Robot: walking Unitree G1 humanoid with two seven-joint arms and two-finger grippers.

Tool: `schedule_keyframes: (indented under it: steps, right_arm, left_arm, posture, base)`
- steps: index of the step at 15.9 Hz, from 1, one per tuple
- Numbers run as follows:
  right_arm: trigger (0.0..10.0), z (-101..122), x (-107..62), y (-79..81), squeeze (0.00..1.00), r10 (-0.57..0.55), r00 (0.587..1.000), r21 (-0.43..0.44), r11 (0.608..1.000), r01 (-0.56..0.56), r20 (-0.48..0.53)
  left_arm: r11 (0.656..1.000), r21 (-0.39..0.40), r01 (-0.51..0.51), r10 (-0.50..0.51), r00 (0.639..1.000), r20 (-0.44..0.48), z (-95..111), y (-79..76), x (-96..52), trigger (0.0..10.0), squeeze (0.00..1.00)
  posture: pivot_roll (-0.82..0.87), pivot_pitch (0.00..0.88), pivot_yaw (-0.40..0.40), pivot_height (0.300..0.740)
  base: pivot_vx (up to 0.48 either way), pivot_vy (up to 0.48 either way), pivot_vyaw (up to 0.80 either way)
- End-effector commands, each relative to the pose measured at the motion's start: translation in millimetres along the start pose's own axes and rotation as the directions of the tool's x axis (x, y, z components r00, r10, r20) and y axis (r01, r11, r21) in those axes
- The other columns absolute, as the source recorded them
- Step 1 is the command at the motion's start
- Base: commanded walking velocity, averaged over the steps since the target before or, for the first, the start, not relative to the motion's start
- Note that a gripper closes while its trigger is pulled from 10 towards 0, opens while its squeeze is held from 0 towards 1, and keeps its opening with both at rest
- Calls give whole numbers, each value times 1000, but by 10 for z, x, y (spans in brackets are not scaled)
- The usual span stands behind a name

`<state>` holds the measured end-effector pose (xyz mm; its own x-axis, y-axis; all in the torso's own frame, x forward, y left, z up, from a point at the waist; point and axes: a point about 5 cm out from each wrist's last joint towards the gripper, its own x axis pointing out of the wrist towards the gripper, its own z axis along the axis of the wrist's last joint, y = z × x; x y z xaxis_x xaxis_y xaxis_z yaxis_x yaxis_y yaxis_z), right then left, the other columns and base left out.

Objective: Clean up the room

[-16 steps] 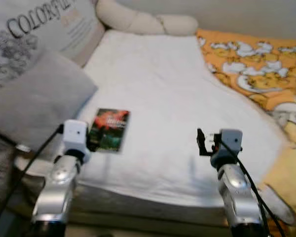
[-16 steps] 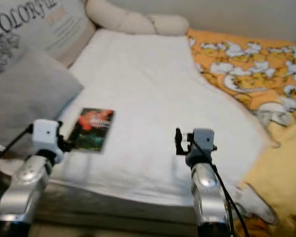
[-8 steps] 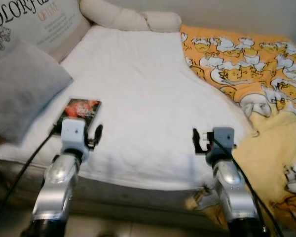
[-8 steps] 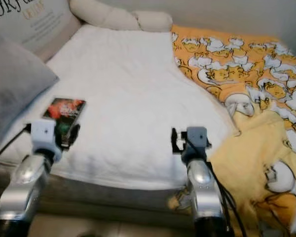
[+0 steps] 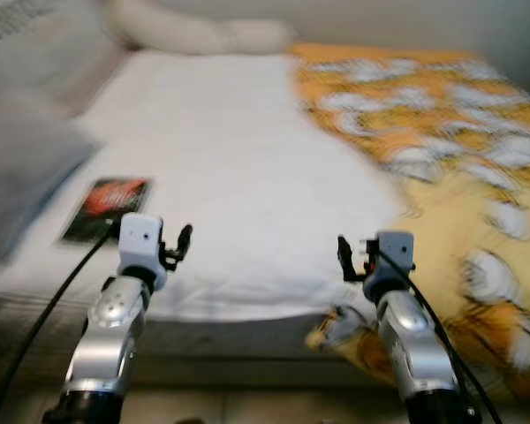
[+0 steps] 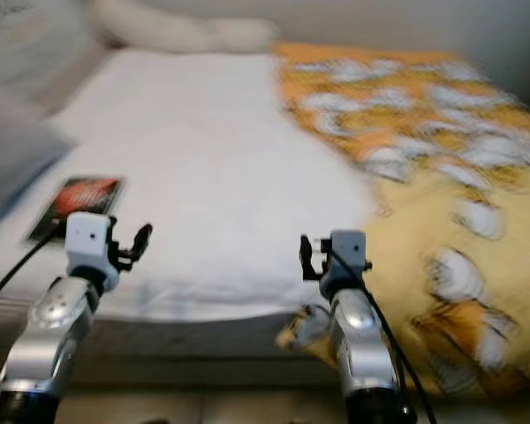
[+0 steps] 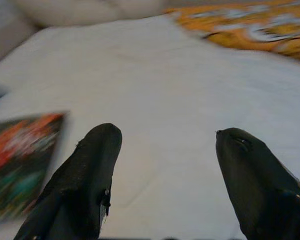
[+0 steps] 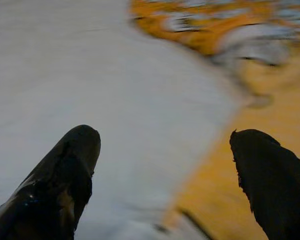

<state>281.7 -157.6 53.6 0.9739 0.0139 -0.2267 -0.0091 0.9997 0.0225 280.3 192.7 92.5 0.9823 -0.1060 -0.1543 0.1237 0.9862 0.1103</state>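
Observation:
A bed with a white sheet [image 5: 238, 141] lies before me, blurred by camera motion. A dark book with a red and green cover [image 5: 106, 208] rests flat near the bed's left front edge, also seen as the book [image 7: 20, 157]. An orange and yellow patterned blanket [image 5: 459, 177] covers the right side and spills over the front edge. My left gripper [image 7: 165, 155] is open, held above the front edge just right of the book. My right gripper [image 8: 165, 160] is open over the boundary between the sheet and the blanket.
A grey pillow [image 5: 22, 168] lies at the left of the bed. A long cream bolster [image 5: 203, 35] runs along the head end by the wall. The bed's front edge [image 5: 230, 331] drops toward the floor below my arms.
The camera has swung right: the book and pillows slid toward the left of the eye views, more of the blanket came in. Both arms have moved right at about the same height, fingers open.

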Motion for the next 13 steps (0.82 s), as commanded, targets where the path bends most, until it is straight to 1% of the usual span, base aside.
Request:
schedule_keyframes:
  steps: [1,12,13]
  right_arm:
    - [10000,21,18,-52,0,-7,1000,3,1000,7,0]
    - [10000,3,50,-46,0,15,999,1,1000,-15,-36]
    - [10000,-2,52,-42,0,18,999,3,1000,-18,-45]
  left_arm:
    - [999,13,30,-30,999,11,39,-77,42,10000,0]
    - [999,15,34,-34,999,11,41,-62,55,10000,0]
    - [999,15,34,-34,999,10,40,-59,52,10000,0]
  posture:
    - [70,0,-27,740]
    - [67,0,-21,740]
    - [67,0,-21,740]
  base:
    - [244,0,0]
    - [275,0,0]
    - [296,0,-788]
